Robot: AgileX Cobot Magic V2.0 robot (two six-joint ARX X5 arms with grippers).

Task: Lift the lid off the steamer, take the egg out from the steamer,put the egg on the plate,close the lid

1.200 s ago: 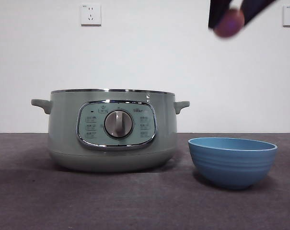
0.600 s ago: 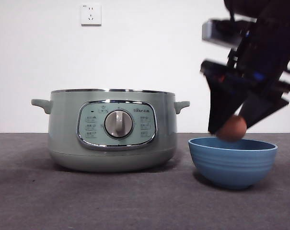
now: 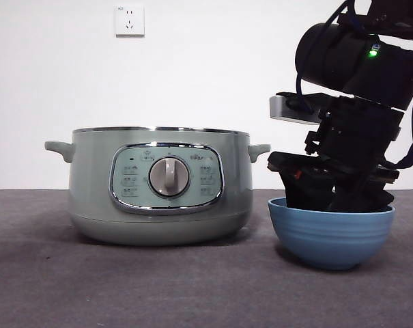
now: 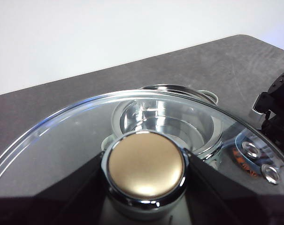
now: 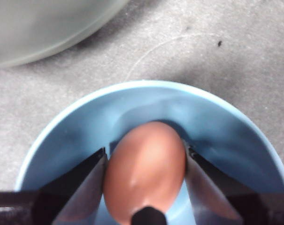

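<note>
Inside the deep round blue bowl serving as the plate (image 5: 62,136), the right gripper (image 5: 145,180) has its two black jaws closed against either side of a brown egg (image 5: 145,168). The right wrist view shows the egg low within the bowl's hollow; contact between egg and bowl floor cannot be confirmed. In the front view the same gripper (image 3: 336,195) reaches down past the rim of the plate (image 3: 329,239), its dark arm rising toward the upper right corner, and the egg is hidden behind the bowl wall.

The large round pale sage-green electric steamer (image 3: 158,184) stands uncovered on the grey table (image 3: 124,287), just beside the plate and apart from it, its chrome-framed control panel and silver dial facing the front camera.

The left gripper (image 4: 145,185) clamps the knob, which looks tan in this view, of the round clear glass lid with a steel rim (image 4: 62,136). The lid is held above the table, and through its glass the open steamer (image 4: 165,119) is visible with its shiny metal interior.
</note>
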